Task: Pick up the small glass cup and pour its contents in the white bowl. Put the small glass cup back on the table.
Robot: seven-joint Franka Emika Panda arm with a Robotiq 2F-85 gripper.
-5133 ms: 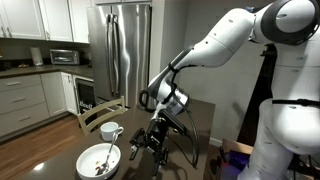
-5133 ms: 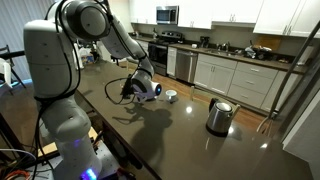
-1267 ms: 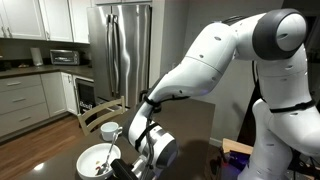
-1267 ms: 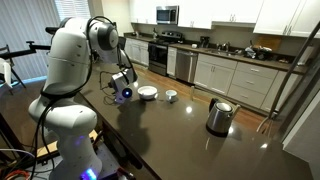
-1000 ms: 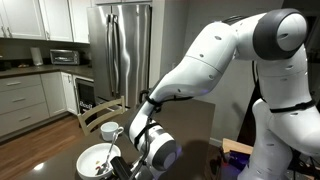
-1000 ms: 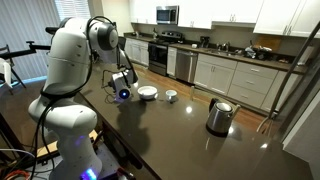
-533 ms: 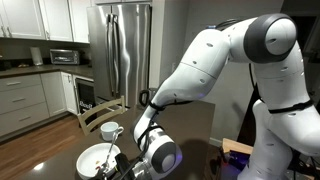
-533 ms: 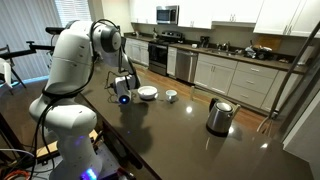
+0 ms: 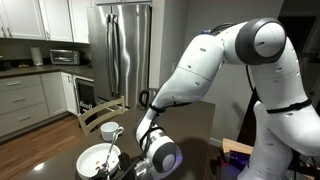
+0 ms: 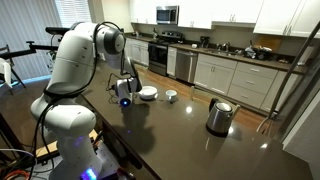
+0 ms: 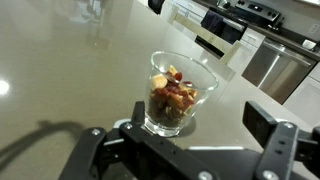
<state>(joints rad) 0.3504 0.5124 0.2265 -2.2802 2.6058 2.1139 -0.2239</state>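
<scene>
On the table (image 11: 60, 70), the small glass cup (image 11: 178, 95) stands upright and full. The gripper (image 11: 180, 150) is spread wide around it, no pinch yet. Grasp step. Next: close, lift, carry to the white bowl (image 9: 90, 152).

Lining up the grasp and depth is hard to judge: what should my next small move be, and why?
Probably ease the gripper forward a touch before closing. In the wrist view the small glass cup, holding mixed pieces, stands upright between the open jaws, nearer the left one, but seems to sit slightly ahead of them.
</scene>
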